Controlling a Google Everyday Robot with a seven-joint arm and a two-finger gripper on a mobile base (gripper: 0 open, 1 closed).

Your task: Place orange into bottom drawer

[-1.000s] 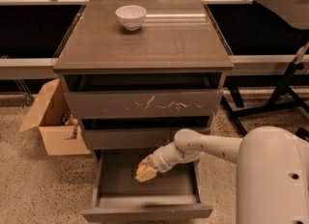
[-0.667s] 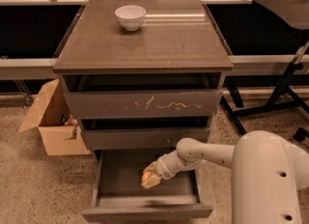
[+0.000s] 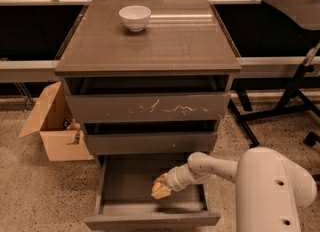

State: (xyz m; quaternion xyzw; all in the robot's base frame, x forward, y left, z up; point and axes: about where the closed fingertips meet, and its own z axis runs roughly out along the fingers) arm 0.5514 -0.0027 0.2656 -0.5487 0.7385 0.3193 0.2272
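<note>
The bottom drawer [image 3: 125,178] is pulled open, a wide shallow grey-brown tray under the cabinet. My gripper [image 3: 160,188] reaches down into it from the right, low over the drawer floor near the middle. Its fingers are opening around the orange [image 3: 159,181], a small round orange fruit that shows between them. The white arm [image 3: 215,166] runs back to the robot body at lower right.
A white bowl [image 3: 135,17] sits on the cabinet top [image 3: 165,41]. The top drawer front [image 3: 150,107] bears white scratches; the middle drawer [image 3: 150,142] is plain. An open cardboard box [image 3: 52,126] stands on the floor at left. A black stand [image 3: 295,86] is at right.
My gripper has moved lower and a little to the right with the orange, deeper into the open bottom drawer.
</note>
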